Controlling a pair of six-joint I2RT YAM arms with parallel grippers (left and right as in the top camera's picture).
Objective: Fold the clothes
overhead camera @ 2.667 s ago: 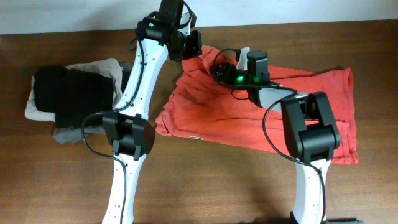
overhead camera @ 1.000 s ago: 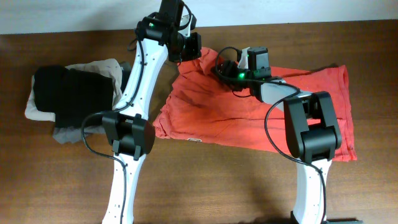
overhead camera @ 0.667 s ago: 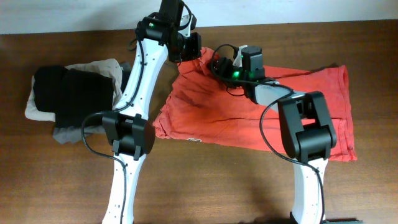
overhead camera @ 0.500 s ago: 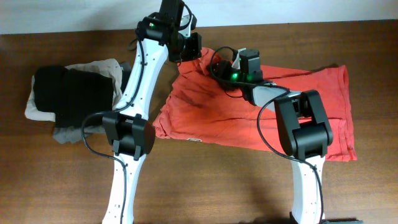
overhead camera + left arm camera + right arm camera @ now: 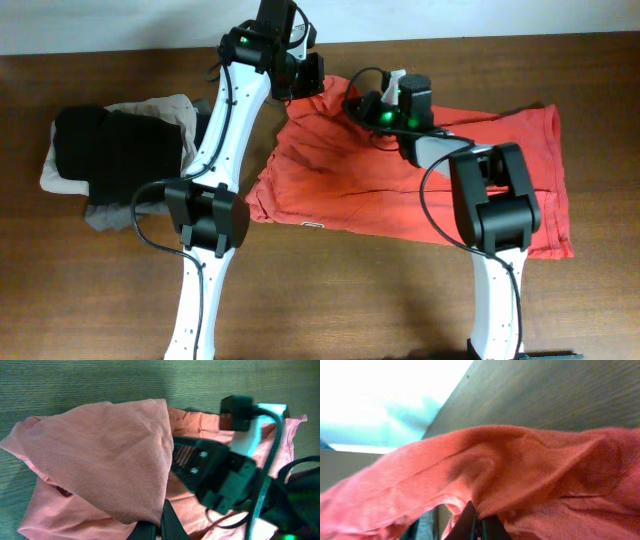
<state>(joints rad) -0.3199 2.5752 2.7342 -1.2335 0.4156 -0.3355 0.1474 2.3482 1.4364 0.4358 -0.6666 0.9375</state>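
Overhead, the red-orange cotton short-sleeved T-shirt (image 5: 340,180) lies spread on the brown wooden table (image 5: 600,70), its upper left corner bunched up and partly hidden. At that corner the left gripper (image 5: 159,527) and the right gripper (image 5: 479,520) each pinch a fold of it, jaws closed. Their fingertips show just above the wrist views' lower edges.

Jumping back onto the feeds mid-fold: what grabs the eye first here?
The red-orange cotton T-shirt spread across the middle of the brown wooden table dominates. The left end effector and the right end effector are each shut on a lifted fold at its far edge, close together. A pile of black, beige and grey folded garments sits at the table's left.
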